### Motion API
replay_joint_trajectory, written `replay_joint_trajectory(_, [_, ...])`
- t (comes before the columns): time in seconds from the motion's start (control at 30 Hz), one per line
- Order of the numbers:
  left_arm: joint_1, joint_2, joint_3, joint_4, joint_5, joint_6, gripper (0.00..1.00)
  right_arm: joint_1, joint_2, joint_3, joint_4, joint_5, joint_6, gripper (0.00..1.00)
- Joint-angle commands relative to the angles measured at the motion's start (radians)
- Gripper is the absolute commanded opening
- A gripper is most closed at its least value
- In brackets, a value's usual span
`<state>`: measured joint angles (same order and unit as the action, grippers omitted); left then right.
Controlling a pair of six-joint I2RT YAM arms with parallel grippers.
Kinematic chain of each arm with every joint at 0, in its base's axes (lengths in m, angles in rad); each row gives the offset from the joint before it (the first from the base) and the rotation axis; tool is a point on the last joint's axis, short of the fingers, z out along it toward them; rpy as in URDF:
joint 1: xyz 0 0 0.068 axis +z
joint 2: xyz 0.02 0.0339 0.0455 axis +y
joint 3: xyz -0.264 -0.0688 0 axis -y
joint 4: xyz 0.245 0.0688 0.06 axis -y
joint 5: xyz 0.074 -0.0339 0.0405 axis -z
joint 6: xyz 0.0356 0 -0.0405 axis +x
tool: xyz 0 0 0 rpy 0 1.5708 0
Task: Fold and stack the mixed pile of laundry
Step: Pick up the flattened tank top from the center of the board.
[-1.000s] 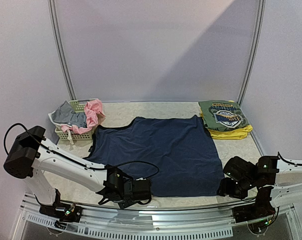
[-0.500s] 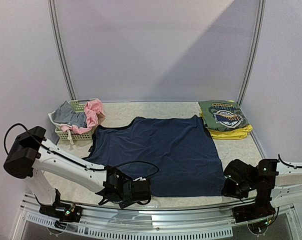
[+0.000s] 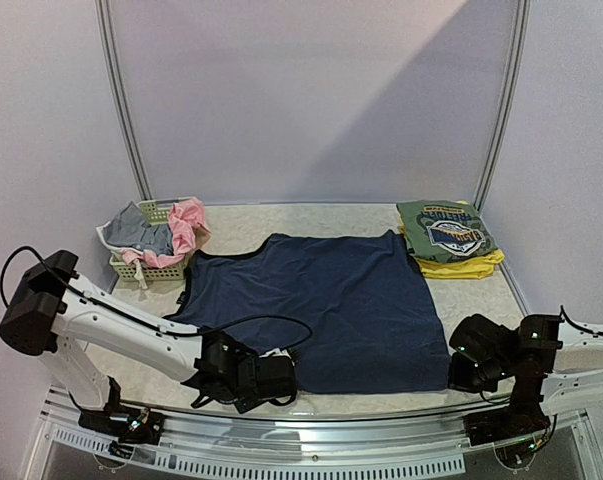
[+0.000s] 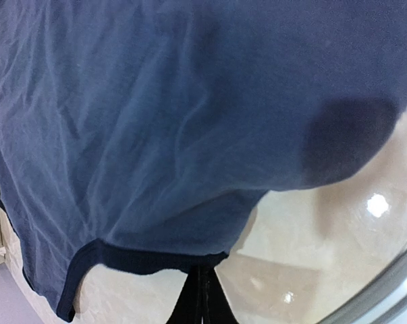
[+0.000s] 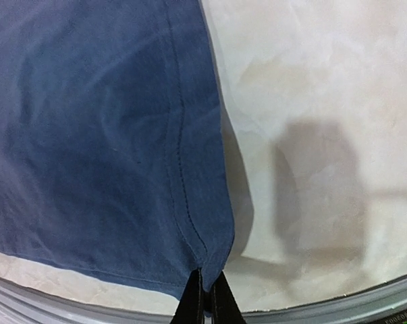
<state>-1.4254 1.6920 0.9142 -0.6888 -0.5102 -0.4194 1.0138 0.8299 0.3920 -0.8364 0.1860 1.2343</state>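
Left gripper (image 4: 202, 300) is pinching the dress (image 3: 326, 300) at its near-left hem, jaws clamped tight; the dress is lying spread flat mid-table; right gripper (image 5: 206, 297) is gripping the near-right corner, jaws closed on it

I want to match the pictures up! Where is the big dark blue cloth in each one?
Top external: the flat navy cloth dress lies mid-table.
Left wrist: the dress fills the upper left.
Right wrist: the dress fills the left side.
Shared landmark: the pale marbled table beside it.
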Motion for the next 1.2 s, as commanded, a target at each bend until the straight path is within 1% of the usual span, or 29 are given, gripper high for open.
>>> replay_joint_trajectory(0.0, [0.012,-0.082,-0.027,-0.013,0.004,-0.016,0.00,0.004,-0.046,0.083,-0.126,0.089,-0.010,0.00])
replay_joint_trajectory(0.07, [0.013,-0.100,-0.027,-0.028,0.006,-0.018,0.00,0.004,-0.072,0.100,-0.154,0.116,-0.007,0.00])
replay_joint_trajectory(0.2, [0.011,-0.117,0.001,-0.109,-0.007,-0.043,0.00,0.004,-0.107,0.127,-0.180,0.142,-0.007,0.00])
replay_joint_trajectory(0.43, [0.004,-0.226,-0.024,-0.202,-0.025,-0.115,0.00,0.003,-0.085,0.166,-0.175,0.147,-0.026,0.00])
replay_joint_trajectory(0.57, [-0.005,-0.285,-0.050,-0.215,-0.020,-0.141,0.00,0.004,-0.076,0.148,-0.127,0.100,-0.037,0.00])
replay_joint_trajectory(0.77, [-0.027,-0.288,-0.046,-0.273,-0.035,-0.211,0.00,0.003,-0.033,0.099,-0.028,0.002,-0.050,0.00])
replay_joint_trajectory(0.87, [-0.046,-0.284,-0.050,-0.258,-0.035,-0.214,0.00,0.004,-0.007,0.105,-0.007,-0.012,-0.068,0.00])
replay_joint_trajectory(0.9, [-0.052,-0.280,-0.050,-0.254,-0.042,-0.212,0.02,0.004,-0.001,0.111,-0.010,-0.007,-0.074,0.00])
replay_joint_trajectory(0.93, [-0.057,-0.271,-0.051,-0.249,-0.054,-0.211,0.08,0.004,0.005,0.115,-0.014,-0.002,-0.077,0.00])
replay_joint_trajectory(1.0, [-0.059,-0.252,-0.050,-0.225,-0.063,-0.203,0.23,0.004,0.009,0.115,-0.015,0.002,-0.083,0.00])
replay_joint_trajectory(1.07, [-0.059,-0.220,-0.042,-0.174,-0.048,-0.190,0.34,0.004,0.008,0.113,-0.011,0.000,-0.082,0.00])
replay_joint_trajectory(1.17, [-0.059,-0.176,-0.031,-0.119,-0.037,-0.187,0.42,0.004,0.005,0.100,-0.003,-0.007,-0.082,0.00])
